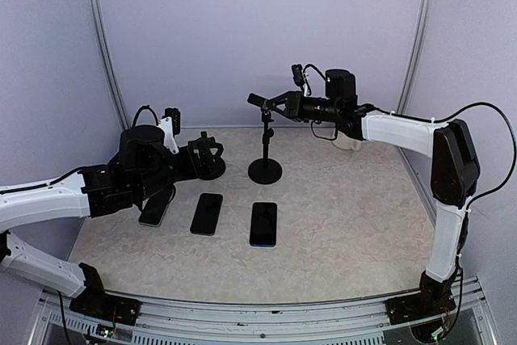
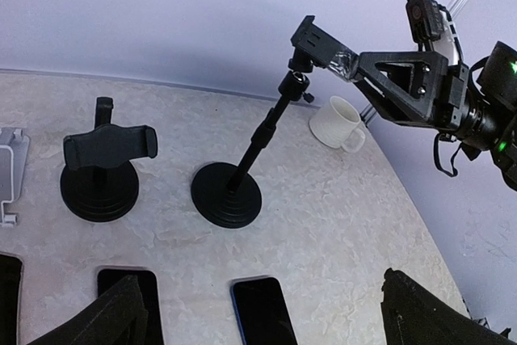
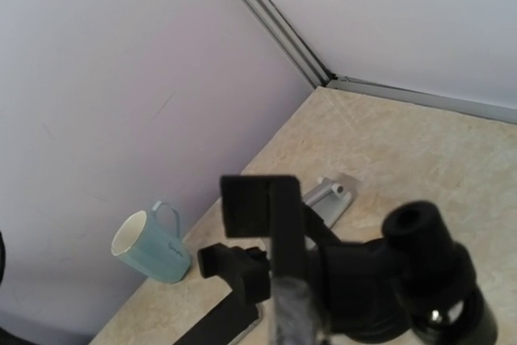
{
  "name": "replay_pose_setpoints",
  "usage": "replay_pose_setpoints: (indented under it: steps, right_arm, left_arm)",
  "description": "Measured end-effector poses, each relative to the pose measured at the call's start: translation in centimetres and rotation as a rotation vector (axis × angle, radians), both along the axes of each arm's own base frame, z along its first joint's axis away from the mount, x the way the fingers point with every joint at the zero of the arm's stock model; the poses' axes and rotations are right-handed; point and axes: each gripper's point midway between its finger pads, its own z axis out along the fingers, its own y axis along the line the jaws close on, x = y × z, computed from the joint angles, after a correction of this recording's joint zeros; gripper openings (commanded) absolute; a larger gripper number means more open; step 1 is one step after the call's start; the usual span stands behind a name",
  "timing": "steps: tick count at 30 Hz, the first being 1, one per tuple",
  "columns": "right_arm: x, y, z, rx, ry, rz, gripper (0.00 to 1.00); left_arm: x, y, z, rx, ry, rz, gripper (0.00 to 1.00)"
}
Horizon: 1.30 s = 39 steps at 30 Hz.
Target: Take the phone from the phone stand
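Table (image 1: 347,232): we see three phones flat, on the arms' side of the stands: right phone (image 1: 263,224), middle phone (image 1: 207,213), left phone (image 1: 155,209).
Tall stand (image 1: 265,151) centre, cradle (image 2: 315,38) holds no phone. Short stand (image 2: 101,187) bare too.
Right gripper (image 1: 275,105) at cradle, jaws nearly together. We cannot tell if it pinches the cradle.
Left gripper (image 2: 266,309) spread wide, holds nothing.
We judge a phone rigid, light, glass-faced, slick, crack-prone: take it across long edges, mid-length.
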Motion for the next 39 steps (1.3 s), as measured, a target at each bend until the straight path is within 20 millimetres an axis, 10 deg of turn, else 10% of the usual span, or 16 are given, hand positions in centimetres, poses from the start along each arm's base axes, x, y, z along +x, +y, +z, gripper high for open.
replay_pose_setpoints:
  steps: [10, 18, 26, 39]
  right_arm:
    - [0.3, -0.3, 1.1, -0.017, -0.056, -0.027, 1.00]
    - [-1.7, -3.2, 3.2, -0.032, -0.109, -0.064, 1.00]
    - [-4.1, -10.8, 5.2, -0.028, -0.159, -0.167, 1.00]
    - [-8.4, -18.5, 2.2, -0.122, -0.178, -0.308, 1.00]
  left_arm:
    - [1.5, 1.7, -0.1, 0.002, 0.010, 0.016, 0.99]
    - [3.2, 2.7, 0.9, -0.002, 0.012, 0.006, 0.99]
    - [6.4, 4.3, 2.0, -0.006, 0.023, 0.019, 0.99]
    - [11.5, 10.5, 1.3, -0.018, 0.066, 0.115, 0.99]
